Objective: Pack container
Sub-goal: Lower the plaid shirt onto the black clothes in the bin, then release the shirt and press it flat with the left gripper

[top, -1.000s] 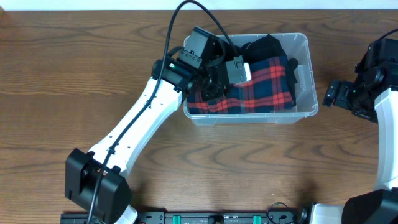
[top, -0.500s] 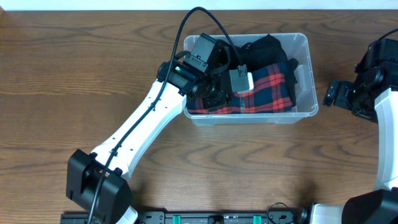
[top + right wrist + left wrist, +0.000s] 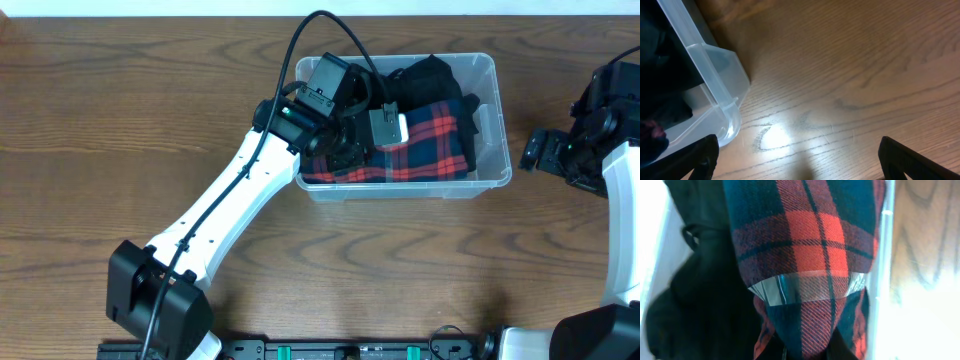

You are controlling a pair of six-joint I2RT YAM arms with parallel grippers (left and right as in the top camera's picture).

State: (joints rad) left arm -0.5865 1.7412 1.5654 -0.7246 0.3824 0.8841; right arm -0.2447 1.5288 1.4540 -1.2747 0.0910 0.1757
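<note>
Overhead: container (image 3: 497, 100) sits on the tabletop (image 3: 120, 120) toward the back edge, right of centre, long side running left-right. Inside it, a plaid cloth (image 3: 430, 140) in red and navy covers most of the front half, and a black garment (image 3: 430, 78) is bunched along the back.

Left arm reaches in over the container's left end, with its black cable (image 3: 310, 25) looping above. Left end effector (image 3: 352, 148) is down on the left part of the plaid cloth, fingers together and clamped on it. In the left wrist view the cloth fills the middle of the frame and narrows to a point at the bottom edge. The fingertips themselves are hidden. A clear strip (image 3: 805, 287) runs across the cloth. The black garment is on the left, the container wall and wood on the right.

Right end effector (image 3: 530, 152) is just off the container's right end, not touching it, fingers wide apart with nothing between them. The right wrist view shows a corner of the container, bare wood and both finger ends at the bottom edge.
</note>
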